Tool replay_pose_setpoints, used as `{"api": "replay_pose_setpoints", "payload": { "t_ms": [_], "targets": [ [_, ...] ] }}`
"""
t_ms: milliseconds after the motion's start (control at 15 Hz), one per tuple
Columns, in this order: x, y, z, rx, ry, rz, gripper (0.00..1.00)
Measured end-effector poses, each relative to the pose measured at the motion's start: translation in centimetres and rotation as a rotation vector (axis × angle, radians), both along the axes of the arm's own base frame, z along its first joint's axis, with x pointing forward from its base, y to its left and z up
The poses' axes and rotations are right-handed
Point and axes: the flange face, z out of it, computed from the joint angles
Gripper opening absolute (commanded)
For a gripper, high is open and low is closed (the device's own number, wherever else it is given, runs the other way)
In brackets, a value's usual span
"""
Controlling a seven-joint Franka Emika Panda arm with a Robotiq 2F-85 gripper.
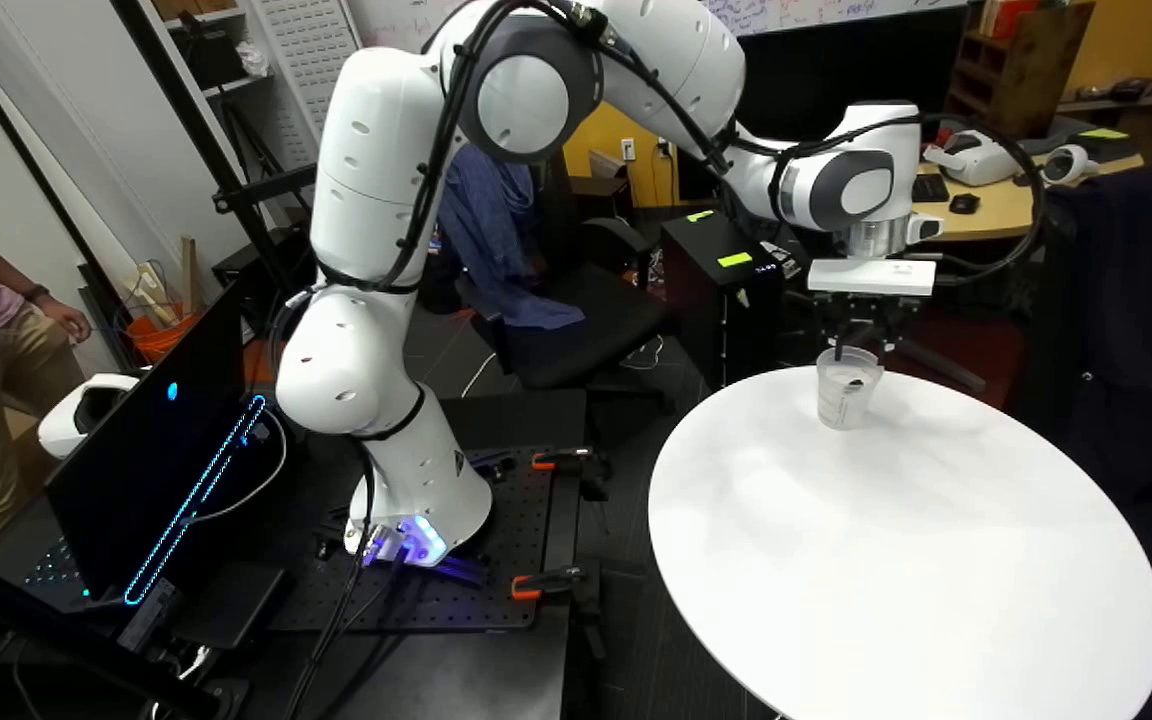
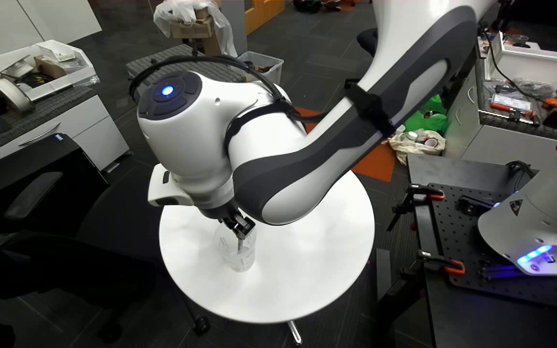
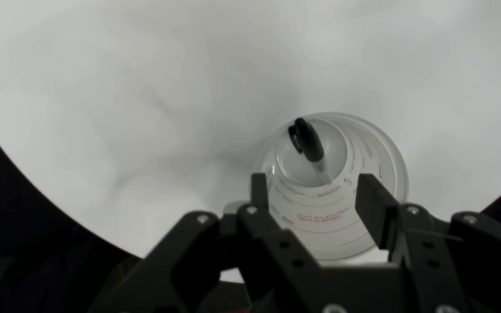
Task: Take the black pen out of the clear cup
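The clear cup point(image 1: 846, 392) stands upright near the edge of the round white table. It also shows in an exterior view point(image 2: 236, 253) and in the wrist view point(image 3: 320, 217). The black pen point(image 3: 310, 141) leans inside the cup, its black capped end up and its pale barrel lower down. In an exterior view only a small dark bit of the pen point(image 1: 855, 384) shows through the cup wall. My gripper point(image 3: 311, 187) is open and empty, pointing down at the cup's mouth. It also shows in both exterior views point(image 1: 863, 348) point(image 2: 242, 232). Its fingers are apart from the pen.
The white table point(image 1: 916, 560) has its edge close to the cup. A dark chair point(image 1: 576, 320) and a black cabinet point(image 1: 726, 290) stand beyond the table. The robot base sits on a black bench point(image 1: 496, 660) with clamps at its edge.
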Motion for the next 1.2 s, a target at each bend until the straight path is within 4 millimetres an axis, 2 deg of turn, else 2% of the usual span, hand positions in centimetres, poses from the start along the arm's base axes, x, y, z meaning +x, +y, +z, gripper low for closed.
{"api": "replay_pose_setpoints", "payload": {
  "t_ms": [933,1067,1133,1200],
  "targets": [
    [-0.4,-0.3,-2.4,-0.028,0.074,-0.01,0.5],
    [-0.4,-0.4,-2.6,-0.032,0.081,-0.011,0.45],
    [-0.4,-0.4,-2.6,-0.033,0.084,-0.012,0.38],
    [-0.4,-0.4,-2.7,-0.034,0.085,-0.013,0.39]
  ]
}}
